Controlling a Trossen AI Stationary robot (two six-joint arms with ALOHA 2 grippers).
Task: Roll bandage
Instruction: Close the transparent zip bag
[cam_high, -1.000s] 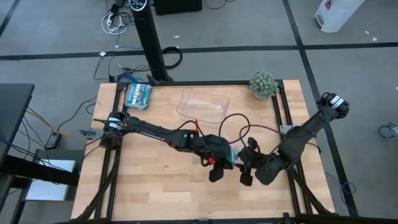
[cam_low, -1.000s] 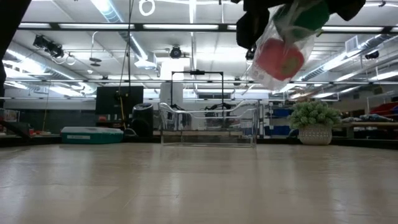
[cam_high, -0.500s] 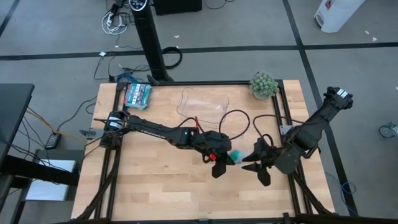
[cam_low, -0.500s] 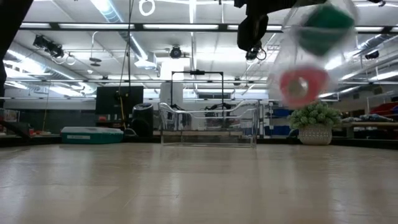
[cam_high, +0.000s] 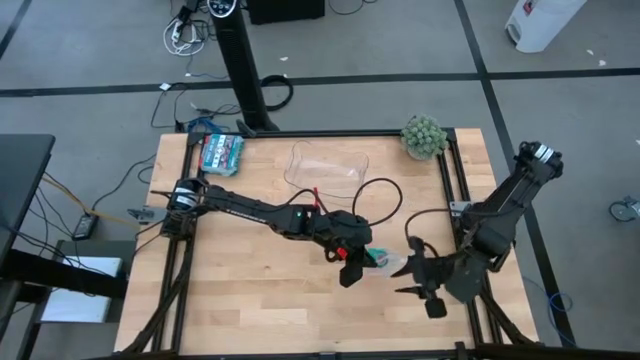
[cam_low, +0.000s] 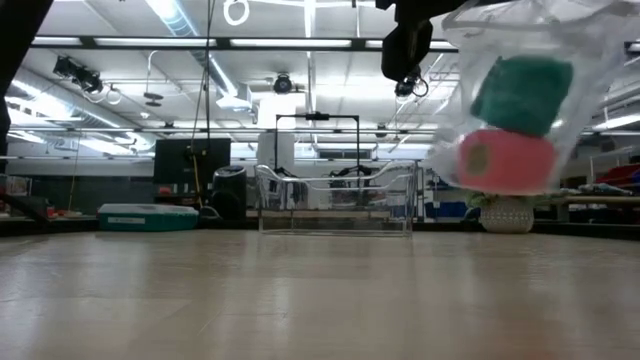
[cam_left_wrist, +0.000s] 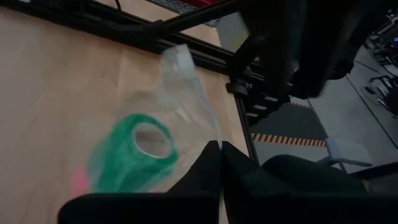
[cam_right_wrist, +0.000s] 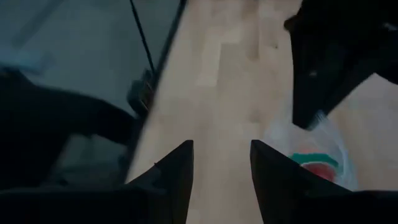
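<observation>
Wooden tabletop (cam_high: 250, 290) w/ black frame, workshop behind; a clear tray (cam_high: 327, 167), a plant (cam_high: 424, 135) and a teal packet (cam_high: 221, 152) sit at the far edge. Left pincer (cam_high: 352, 262), near mid-tabletop, is pressed together on the top of a clear plastic bag (cam_low: 530, 60), which hangs above the wood. Inside: the bandage (cam_low: 522, 95) as a teal roll, resting on a pink roll (cam_low: 505, 161). Right pincer (cam_high: 418, 278), just beside the bag, is spread and holds nothing. Bandage looks light, soft, squashy; bag film probably slippery, so grip the roll across its round sides, not the film.
</observation>
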